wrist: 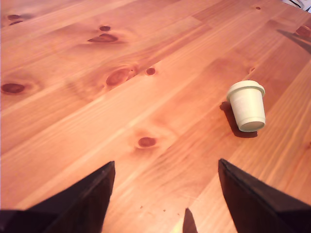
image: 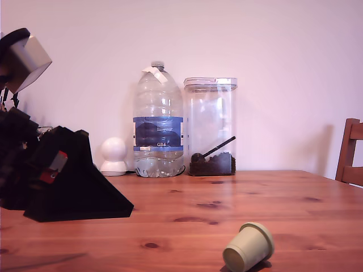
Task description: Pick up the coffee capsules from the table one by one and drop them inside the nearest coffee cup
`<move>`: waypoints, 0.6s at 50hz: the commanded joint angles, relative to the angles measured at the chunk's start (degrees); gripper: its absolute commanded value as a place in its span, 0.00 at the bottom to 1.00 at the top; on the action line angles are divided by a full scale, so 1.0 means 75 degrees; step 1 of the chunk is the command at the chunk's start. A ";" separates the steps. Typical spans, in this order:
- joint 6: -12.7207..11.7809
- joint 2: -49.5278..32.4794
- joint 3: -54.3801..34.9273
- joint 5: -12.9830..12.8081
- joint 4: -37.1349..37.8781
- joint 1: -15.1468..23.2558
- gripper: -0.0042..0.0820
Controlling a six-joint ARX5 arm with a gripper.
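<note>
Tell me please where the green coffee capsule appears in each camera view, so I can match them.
Exterior view: the coffee capsule lies tipped on the table, low, towards that view's right.
Wrist view: the capsule lies ahead of the open claw, apart from it.
Shared landmark: the tabletop's dark knots.

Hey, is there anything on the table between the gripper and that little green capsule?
Nothing visible. In the wrist view only bare table lies between the open gripper and the capsule, which lies tipped on its side.
</note>
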 commanded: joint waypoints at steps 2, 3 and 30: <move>-0.0134 -0.0122 0.0085 -0.0003 0.0382 0.0023 0.73; -0.0149 -0.0122 0.0085 0.0000 0.0417 0.0023 0.73; 0.0216 -0.0119 0.0085 0.1533 0.0562 -0.0259 0.73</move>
